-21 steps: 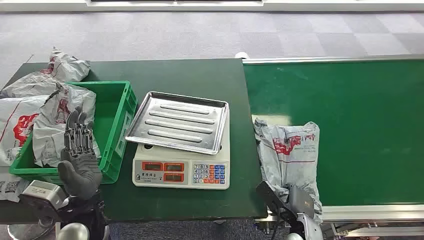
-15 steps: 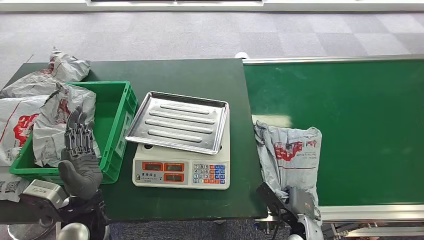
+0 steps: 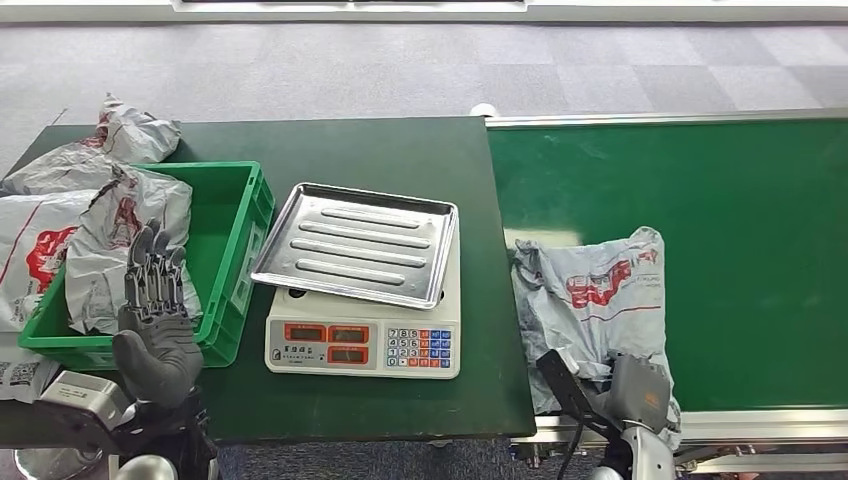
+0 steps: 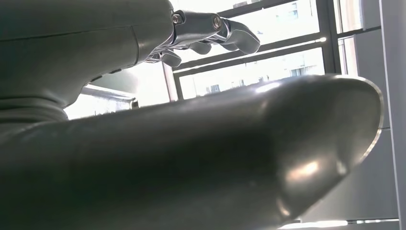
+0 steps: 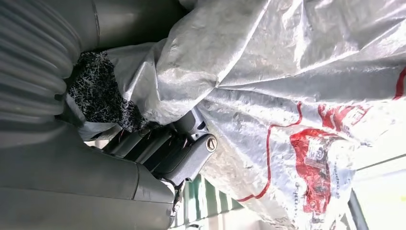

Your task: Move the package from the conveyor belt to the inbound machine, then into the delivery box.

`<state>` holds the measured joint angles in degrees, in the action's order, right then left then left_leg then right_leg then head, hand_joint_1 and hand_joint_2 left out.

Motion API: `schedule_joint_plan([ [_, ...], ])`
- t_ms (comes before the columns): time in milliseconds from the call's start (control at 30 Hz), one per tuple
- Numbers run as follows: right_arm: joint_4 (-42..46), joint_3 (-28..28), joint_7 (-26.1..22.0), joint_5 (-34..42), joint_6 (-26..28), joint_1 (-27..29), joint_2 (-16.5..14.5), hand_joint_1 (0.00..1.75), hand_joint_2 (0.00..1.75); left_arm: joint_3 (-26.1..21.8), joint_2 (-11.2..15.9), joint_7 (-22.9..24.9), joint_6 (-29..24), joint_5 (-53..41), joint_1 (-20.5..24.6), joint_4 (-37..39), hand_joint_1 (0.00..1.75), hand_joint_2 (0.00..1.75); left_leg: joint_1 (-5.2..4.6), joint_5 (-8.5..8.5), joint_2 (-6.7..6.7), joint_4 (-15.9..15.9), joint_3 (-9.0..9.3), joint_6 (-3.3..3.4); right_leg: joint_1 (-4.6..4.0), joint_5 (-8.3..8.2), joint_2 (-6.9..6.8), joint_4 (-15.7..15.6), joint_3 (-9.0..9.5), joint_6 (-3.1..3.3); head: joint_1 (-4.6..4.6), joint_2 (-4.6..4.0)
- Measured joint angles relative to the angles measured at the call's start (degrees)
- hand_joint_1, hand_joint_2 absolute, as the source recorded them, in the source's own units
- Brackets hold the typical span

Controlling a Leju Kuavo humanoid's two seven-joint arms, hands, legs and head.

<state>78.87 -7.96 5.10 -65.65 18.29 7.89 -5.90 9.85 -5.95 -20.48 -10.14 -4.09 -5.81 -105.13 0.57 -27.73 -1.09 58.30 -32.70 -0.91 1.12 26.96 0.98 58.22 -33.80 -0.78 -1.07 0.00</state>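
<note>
Crumpled grey plastic package (image 3: 598, 300) on green conveyor belt (image 3: 740, 200), gripped by right hand (image 3: 640, 395); left hand (image 3: 155, 320) empty, fingers extended.

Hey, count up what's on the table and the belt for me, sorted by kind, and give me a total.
Grey mail bags: 5 (one on the belt, one in the crate, three beside the crate)
Green crates: 1
Scales: 1
Metal trays: 1
Total: 8
</note>
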Motion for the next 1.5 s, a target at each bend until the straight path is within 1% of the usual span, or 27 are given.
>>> schedule_joint_plan([
  [33,0.98,-0.28,-0.25,-0.65,1.2,0.22,0.0,1.75,1.75,-0.01,-0.03,-0.06,0.0,0.01,-0.11,-0.09,0.0,0.0,-0.01,0.0,0.0,0.0,-0.01,0.0,0.01,0.0,0.0,0.0,0.0,0.0,0.0,0.0],
  [167,6.54,-1.37,-2.03,-4.95,8.83,1.07,0.01,1.75,1.75,-0.02,-0.33,-0.47,0.08,0.36,-0.35,-0.15,0.0,0.0,-0.03,0.0,0.0,0.0,0.01,0.0,0.03,0.0,0.0,0.0,-0.01,0.0,-0.02,0.0],
  [233,10.31,-1.91,-2.73,-7.01,10.75,1.39,0.04,1.75,1.75,-0.02,-0.58,-0.69,0.19,0.49,-0.44,-0.15,0.0,0.0,-0.02,0.0,0.0,0.0,0.01,0.0,0.02,0.0,0.0,0.0,-0.01,0.0,-0.01,0.0],
  [367,16.19,-2.39,-3.21,-9.47,11.74,1.52,0.11,1.75,1.75,-0.02,-0.97,-0.99,0.64,0.51,-0.41,-0.15,0.0,0.0,-0.02,0.0,0.04,0.0,0.04,0.0,0.02,-0.01,0.01,0.0,-0.01,0.0,-0.01,0.0],
  [567,19.69,-2.11,-3.43,-11.26,12.86,0.58,0.75,1.75,1.75,-0.02,-1.22,-1.09,1.27,0.84,0.02,0.22,0.0,0.0,-0.02,0.0,0.04,0.0,0.02,0.0,0.03,-0.02,0.01,0.0,0.02,0.0,-0.01,0.0],
  [700,19.84,0.38,-4.72,-11.42,12.99,-2.73,2.36,1.75,1.75,0.03,-1.3,-1.14,1.86,1.13,0.76,0.93,0.0,0.0,-0.02,0.01,0.08,0.0,0.0,0.0,0.03,-0.05,0.02,0.01,0.04,-0.01,-0.01,0.0],
  [767,19.01,2.64,-6.06,-10.43,12.58,-5.99,3.05,1.75,1.75,0.08,-1.29,-1.32,1.96,1.37,1.15,1.47,0.0,0.0,-0.02,0.02,0.11,-0.01,-0.21,0.0,0.03,-0.05,0.06,0.01,0.06,-0.01,0.0,0.0],
  [900,13.57,10.41,-9.66,-5.68,9.76,-15.91,3.4,1.75,1.75,0.38,-1.33,-1.95,2.15,2.34,2.6,2.85,0.0,0.0,0.02,0.11,0.35,-0.01,0.05,-0.03,-0.02,-0.18,0.26,0.03,0.0,0.03,-0.01,0.0],
  [967,10.36,14.36,-13.79,1.79,7.26,-19.81,3.25,1.75,1.75,0.61,-1.34,-2.14,2.62,2.86,3.45,3.5,0.0,0.0,0.04,0.23,0.19,-0.01,0.12,-0.07,-0.05,-0.25,0.18,0.04,0.01,0.03,-0.01,0.0],
  [1067,6.01,19.48,-22.21,16.7,3.61,-23.82,2.45,1.75,1.75,1.04,-1.32,-2.25,3.24,3.87,4.94,4.52,0.0,0.0,0.1,0.28,0.05,-0.01,0.07,-0.1,-0.1,-0.25,0.11,0.05,0.01,0.03,-0.01,0.0],
  [1100,4.85,21.0,-24.5,20.32,2.75,-24.67,1.98,1.75,1.75,1.22,-1.31,-2.27,3.26,4.09,5.49,4.85,0.0,0.0,0.1,0.28,0.04,-0.01,0.05,-0.11,-0.1,-0.25,0.11,0.06,0.0,0.04,-0.01,0.0],
  [1167,3.2,23.8,-27.16,24.52,1.39,-25.98,0.98,1.75,1.75,1.53,-1.28,-2.3,3.26,4.28,6.43,5.34,0.0,0.0,0.1,0.28,0.05,-0.01,0.02,-0.11,-0.1,-0.25,0.12,0.06,-0.04,0.04,-0.02,0.0],
  [1300,1.68,27.57,-28.48,28.38,-1.11,-27.79,-0.4,1.75,1.75,1.72,-1.17,-2.32,3.26,4.34,7.3,5.87,0.0,0.0,0.1,0.28,0.02,-0.01,-0.04,-0.11,-0.1,-0.24,0.11,0.06,-0.09,0.03,-0.01,0.0],
  [1400,1.37,29.07,-29.52,31.91,-4.34,-28.6,-1.24,1.75,1.75,1.76,-1.0,-2.32,3.26,4.4,7.52,5.94,0.0,0.0,0.1,0.28,0.03,-0.01,-0.07,-0.11,-0.09,-0.24,0.12,0.06,-0.11,0.03,-0.01,0.0],
  [1500,1.18,30.14,-29.69,33.88,-6.38,-29.28,-2.13,1.75,1.75,1.86,-0.79,-2.32,3.26,4.45,7.76,6.02,0.0,0.0,0.1,0.28,0.0,-0.01,-0.07,-0.1,-0.09,-0.24,0.1,0.06,-0.11,0.03,-0.02,0.0],
])
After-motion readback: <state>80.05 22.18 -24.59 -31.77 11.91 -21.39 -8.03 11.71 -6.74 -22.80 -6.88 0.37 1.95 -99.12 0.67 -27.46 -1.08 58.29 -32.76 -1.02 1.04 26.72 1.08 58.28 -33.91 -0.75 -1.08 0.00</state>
